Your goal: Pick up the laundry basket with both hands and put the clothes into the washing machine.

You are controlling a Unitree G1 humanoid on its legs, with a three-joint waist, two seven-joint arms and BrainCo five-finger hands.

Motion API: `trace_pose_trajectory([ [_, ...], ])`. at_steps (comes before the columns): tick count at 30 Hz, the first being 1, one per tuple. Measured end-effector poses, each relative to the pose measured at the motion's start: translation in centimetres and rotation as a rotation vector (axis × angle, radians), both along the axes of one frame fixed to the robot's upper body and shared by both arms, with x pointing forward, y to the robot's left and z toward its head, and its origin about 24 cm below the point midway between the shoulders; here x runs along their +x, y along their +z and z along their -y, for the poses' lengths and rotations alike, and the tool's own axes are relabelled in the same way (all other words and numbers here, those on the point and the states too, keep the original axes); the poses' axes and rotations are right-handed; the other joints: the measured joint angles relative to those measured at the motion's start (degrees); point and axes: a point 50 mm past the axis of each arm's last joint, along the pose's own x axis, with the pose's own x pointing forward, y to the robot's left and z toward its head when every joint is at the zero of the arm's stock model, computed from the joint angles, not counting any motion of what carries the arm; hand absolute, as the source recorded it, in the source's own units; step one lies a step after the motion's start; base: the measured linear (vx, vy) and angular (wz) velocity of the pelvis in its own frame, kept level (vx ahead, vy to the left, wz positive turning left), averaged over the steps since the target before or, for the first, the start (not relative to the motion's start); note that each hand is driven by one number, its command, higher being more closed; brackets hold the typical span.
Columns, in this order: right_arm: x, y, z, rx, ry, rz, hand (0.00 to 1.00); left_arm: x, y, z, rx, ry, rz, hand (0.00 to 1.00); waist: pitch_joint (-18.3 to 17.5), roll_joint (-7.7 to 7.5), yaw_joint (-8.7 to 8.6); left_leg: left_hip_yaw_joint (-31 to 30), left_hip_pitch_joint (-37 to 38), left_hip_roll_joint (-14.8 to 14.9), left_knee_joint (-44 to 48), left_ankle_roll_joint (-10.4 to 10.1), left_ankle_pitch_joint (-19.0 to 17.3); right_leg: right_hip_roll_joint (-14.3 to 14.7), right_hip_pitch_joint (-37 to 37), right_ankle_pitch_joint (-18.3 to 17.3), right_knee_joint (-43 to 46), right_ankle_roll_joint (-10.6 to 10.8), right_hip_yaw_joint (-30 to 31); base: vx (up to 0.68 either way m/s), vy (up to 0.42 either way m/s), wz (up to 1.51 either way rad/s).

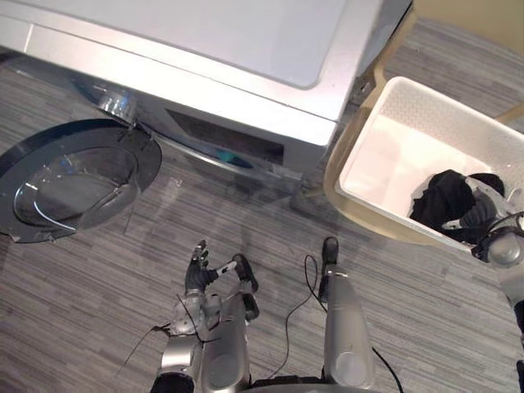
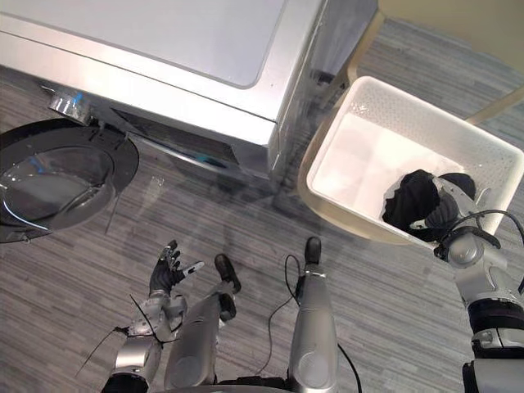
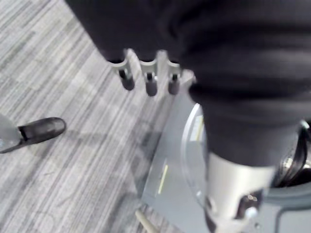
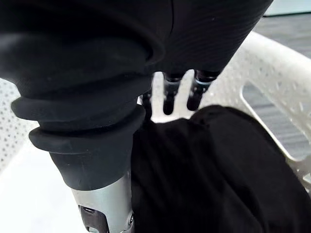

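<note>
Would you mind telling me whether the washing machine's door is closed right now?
No, the round door is swung wide open, lying out beside the front of the washing machine.

a: how much of the washing machine (image 1: 205, 49) can you make out?
b: the top, the front and a strip of the right side. its far side runs off the picture's edge, and only a bit of the drum's inside can be seen. the round door (image 2: 57, 176) is cut at the left edge.
a: and the laundry basket (image 1: 409, 102)?
b: its right corner is cut off in the left eye view. the right hand (image 1: 481, 214) covers part of the black clothes (image 1: 442, 196), and its grip is unclear.
</note>
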Motion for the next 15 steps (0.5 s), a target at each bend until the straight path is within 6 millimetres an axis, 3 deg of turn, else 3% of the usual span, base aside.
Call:
trace_pose_trajectory([
  [9, 0.2, -0.5, 0.0, -0.007, -0.011, -0.029, 0.0, -0.1, -0.3, 0.0, -0.014, 0.02, -0.014, 0.0, 0.0, 0.04, 1.21, 0.0, -1.1, -0.1, 0.0, -0.1, 0.3, -0.1, -1.5, 0.0, 0.7, 0.0, 0.1, 0.03, -0.013, 0.0],
  [15, 0.8, 0.6, 0.1, -0.023, -0.027, 0.027, 0.0, 0.0, -0.2, 0.1, -0.017, 0.021, -0.007, 0.0, 0.1, 0.21, 1.37, 0.3, -5.0, -1.5, -1.3, 0.3, 2.2, -1.4, -7.5, -0.1, 3.4, 0.0, 0.9, -0.02, -0.027, 0.08],
])
